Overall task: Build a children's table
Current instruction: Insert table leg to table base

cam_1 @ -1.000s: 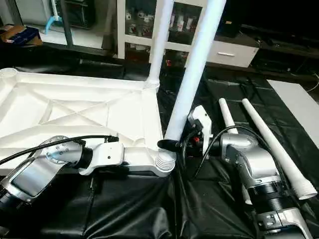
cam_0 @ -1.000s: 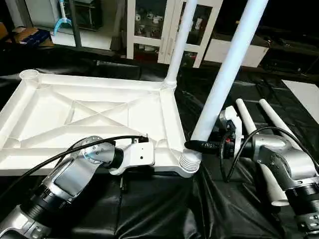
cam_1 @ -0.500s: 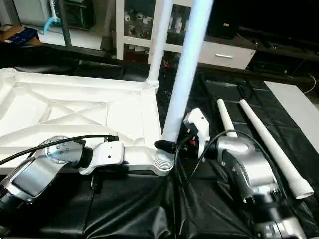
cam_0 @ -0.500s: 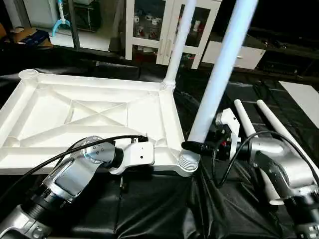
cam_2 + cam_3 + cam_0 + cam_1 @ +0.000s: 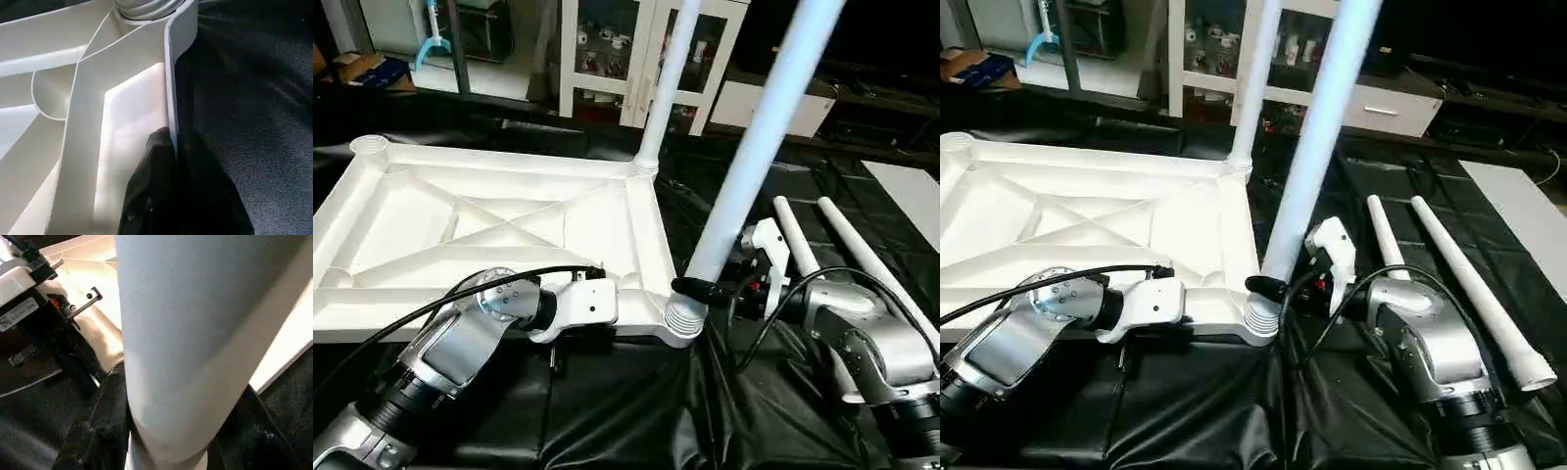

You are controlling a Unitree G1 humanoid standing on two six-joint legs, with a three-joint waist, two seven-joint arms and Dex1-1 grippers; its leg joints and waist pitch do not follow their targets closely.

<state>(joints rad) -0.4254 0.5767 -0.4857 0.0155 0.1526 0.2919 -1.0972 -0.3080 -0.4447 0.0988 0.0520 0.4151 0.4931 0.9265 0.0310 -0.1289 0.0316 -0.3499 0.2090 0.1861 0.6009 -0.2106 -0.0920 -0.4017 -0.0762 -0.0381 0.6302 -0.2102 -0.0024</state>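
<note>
The white table top (image 5: 401, 211) lies upside down on black cloth, its X-ribs facing up. One white leg (image 5: 664, 78) stands in the far right corner socket. A second leg (image 5: 754, 147) rises from the near right socket (image 5: 683, 318), leaning to the right. My right gripper (image 5: 700, 288) is shut on the base of this leg, just above the socket, with black fingers (image 5: 105, 421) on both sides of the tube. My left gripper (image 5: 173, 139) is shut on the top's near rim, left of that socket.
Two loose legs (image 5: 1386, 235) (image 5: 1469, 284) lie side by side on the cloth beyond my right forearm. A white glass-door cabinet (image 5: 607, 49) and a low white unit (image 5: 773, 103) stand behind the work. A white panel (image 5: 911, 186) lies at far right.
The held leg's lean swayed slightly left, then back right, with my right wrist shifting a little at its base. The left gripper stays put on the rim.
</note>
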